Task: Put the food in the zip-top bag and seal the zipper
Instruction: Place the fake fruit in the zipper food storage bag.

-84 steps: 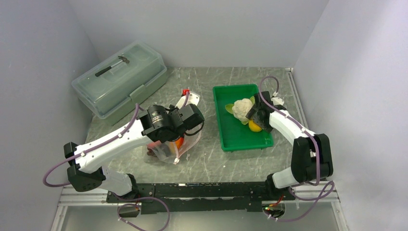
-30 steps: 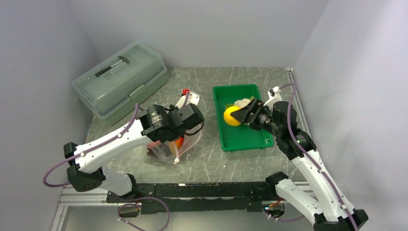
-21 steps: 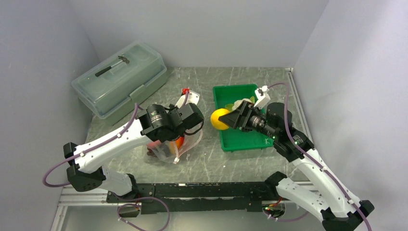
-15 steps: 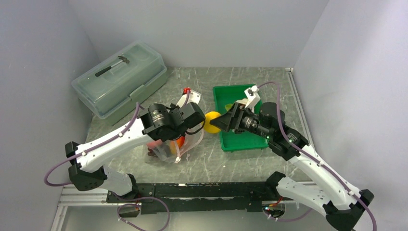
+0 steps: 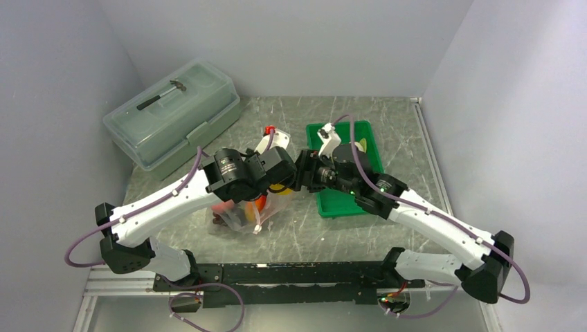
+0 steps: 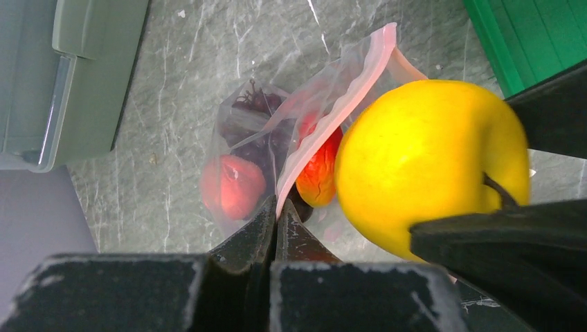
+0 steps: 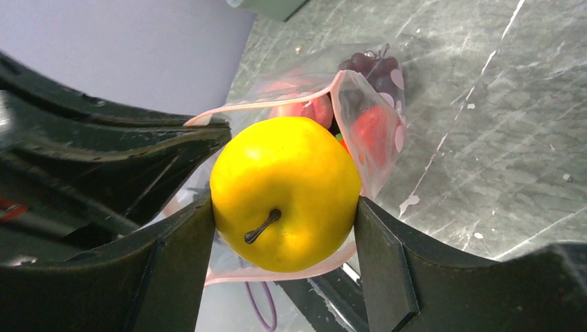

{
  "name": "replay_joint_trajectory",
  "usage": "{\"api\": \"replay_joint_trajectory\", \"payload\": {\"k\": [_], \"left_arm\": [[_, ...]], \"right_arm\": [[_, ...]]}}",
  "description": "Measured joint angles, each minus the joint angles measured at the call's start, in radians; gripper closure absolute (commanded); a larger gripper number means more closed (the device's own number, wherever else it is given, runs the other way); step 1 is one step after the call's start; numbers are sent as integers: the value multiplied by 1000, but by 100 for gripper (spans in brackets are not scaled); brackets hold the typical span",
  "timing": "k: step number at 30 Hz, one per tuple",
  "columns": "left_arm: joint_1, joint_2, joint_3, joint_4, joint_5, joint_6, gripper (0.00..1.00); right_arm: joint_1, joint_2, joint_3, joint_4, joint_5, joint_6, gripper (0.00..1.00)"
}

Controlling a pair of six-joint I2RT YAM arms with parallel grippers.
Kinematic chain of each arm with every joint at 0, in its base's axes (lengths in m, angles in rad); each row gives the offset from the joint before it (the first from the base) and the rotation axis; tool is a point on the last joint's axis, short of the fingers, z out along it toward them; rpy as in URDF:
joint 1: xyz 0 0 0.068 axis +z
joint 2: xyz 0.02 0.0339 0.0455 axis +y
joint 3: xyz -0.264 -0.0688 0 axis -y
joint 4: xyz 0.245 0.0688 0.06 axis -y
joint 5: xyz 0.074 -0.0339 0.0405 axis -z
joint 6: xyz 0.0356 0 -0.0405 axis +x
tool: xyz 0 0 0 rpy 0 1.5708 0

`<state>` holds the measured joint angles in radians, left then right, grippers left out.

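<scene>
Yellow apple (image 7: 285, 187) clamped inside right pincer (image 7: 284, 205) — left pincer (image 6: 275, 209) pinches zip-top bag (image 6: 244, 138) rim.

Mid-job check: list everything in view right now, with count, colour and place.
zip-top bag: one, clear with pink mouth strip, on the table left of the tray
yellow apple: one, yellow, at the bag's mouth
peach: one, pink-red, inside the bag
grape bunch: one, dark purple, inside the bag
mango: one, red-orange, inside the bag
green tray: one, green, right of the bag
lidded box: one, translucent grey-green, far left
table: one, grey marbled
left gripper: shut on the bag's pink edge
right gripper: gripping the apple
</scene>
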<state>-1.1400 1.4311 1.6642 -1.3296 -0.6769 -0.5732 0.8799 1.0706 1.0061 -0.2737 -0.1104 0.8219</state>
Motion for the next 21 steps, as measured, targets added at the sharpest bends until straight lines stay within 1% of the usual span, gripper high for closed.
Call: {"api": "replay_joint_trajectory", "payload": {"k": [9,17,21], "left_arm": [[0,0,1,1,0,0,98],[0,0,14,1,1,1,97],[0,0,18,2,5,1,97]], "right_arm": [[40,101,15,40,55,13,68],[64,153,30,63,98,36,65],[64,180,42,74,108,52,58]]}}
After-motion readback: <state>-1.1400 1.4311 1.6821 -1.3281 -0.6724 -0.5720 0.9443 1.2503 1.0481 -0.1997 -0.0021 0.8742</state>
